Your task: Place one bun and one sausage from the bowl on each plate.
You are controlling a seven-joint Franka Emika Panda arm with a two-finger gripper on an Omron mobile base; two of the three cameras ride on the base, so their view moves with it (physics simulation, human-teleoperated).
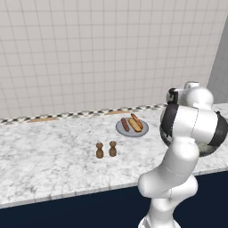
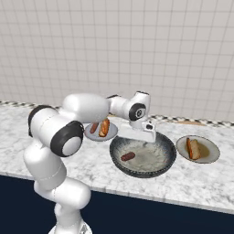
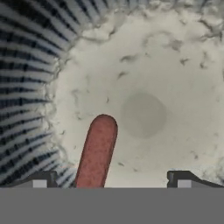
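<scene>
Light is even and bright, soft and without glare on the white marble counter point(image 1: 53, 156) or the pale tiled wall point(image 1: 89, 53). Shadows are faint: a round, soft-edged grey patch lies on the speckled inside of the dark-grey ribbed bowl point(image 3: 143, 114). Rendering is coarse and slightly blurry; the hand view looks pixelated up close.
</scene>
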